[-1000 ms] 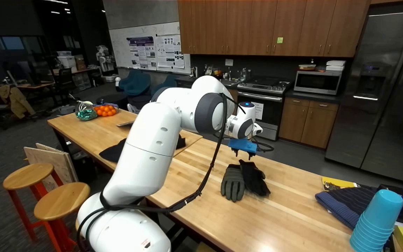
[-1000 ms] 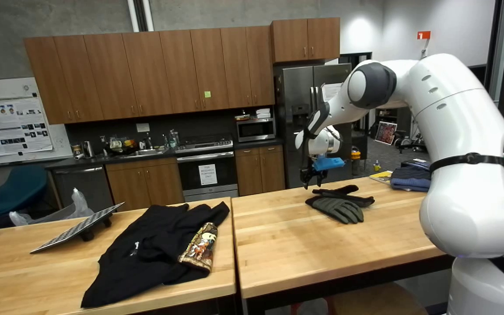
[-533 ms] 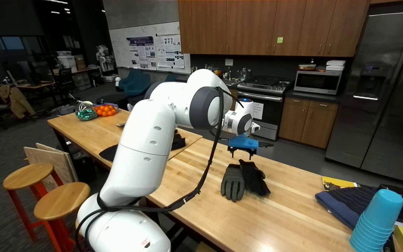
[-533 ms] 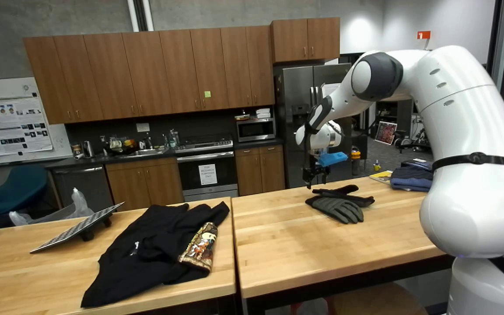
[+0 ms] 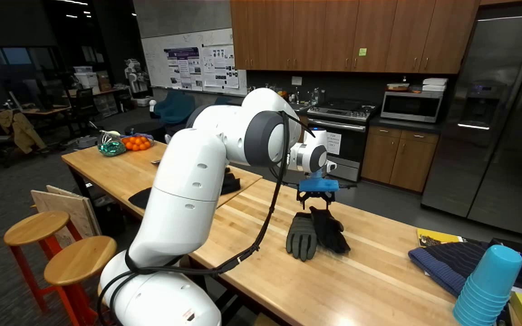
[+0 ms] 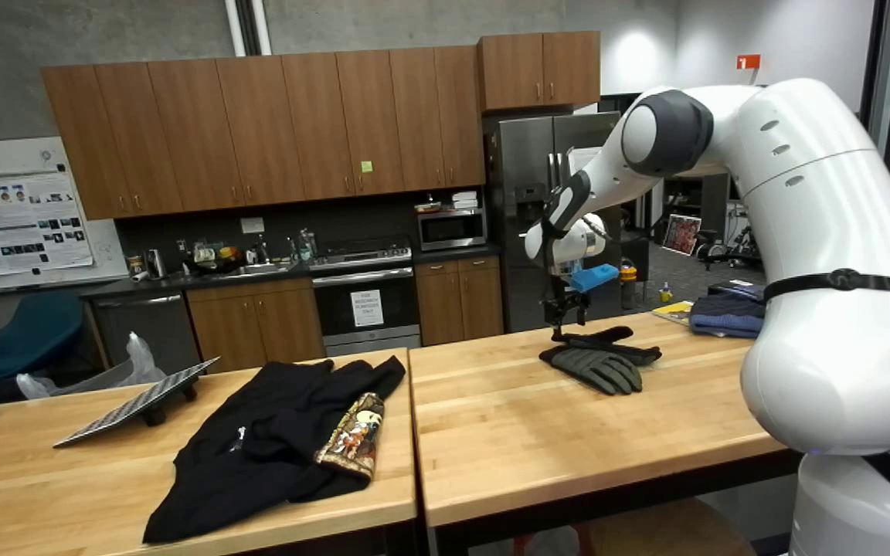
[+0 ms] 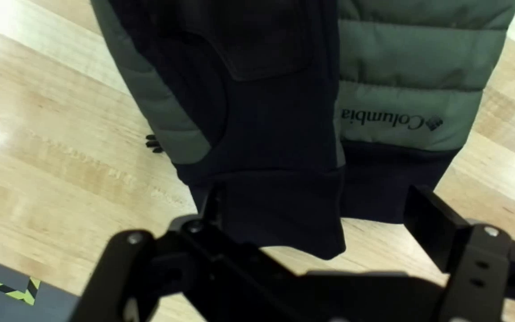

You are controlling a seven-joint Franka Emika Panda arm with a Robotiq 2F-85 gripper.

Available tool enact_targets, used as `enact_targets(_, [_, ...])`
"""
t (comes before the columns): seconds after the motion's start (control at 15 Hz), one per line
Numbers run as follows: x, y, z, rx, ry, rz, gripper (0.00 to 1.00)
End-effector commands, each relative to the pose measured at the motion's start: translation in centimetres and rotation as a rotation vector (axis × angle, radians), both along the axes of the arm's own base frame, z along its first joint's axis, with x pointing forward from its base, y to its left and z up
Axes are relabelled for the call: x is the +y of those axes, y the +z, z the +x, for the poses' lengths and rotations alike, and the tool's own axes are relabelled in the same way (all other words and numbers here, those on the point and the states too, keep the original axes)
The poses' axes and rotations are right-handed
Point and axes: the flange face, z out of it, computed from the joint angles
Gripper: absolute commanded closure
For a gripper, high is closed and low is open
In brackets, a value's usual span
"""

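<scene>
“Black glove (image 7: 275, 134), upper middle of the wrist view, green glove (image 7: 418, 58) upper right, both on the table (image 7: 61, 147): what could go wrong?”

“Their cuffs (image 7: 280, 214) adjoin roughly between the fingertips (image 7: 436, 232); closing there might bunch both, or soft fabric might slip out.”

“And the pincer (image 5: 315, 207)?”

“Spread wide, holding nothing; whether a tip touches cloth, I can't tell.”
</scene>
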Motion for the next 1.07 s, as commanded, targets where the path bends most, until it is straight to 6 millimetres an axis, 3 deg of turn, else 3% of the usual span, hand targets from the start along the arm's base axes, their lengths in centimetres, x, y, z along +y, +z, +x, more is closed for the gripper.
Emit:
enact_targets(0.0, [0.0, 0.3, 0.0, -0.003, 0.02, -0.007, 0.0])
enact_targets(0.47, [0.8, -1.3, 1.3, -0.009, 0.0, 0.023, 0.0])
enact_targets(1.0, [1.3, -1.6, 3.1, -0.108, 0.013, 0.013, 0.0])
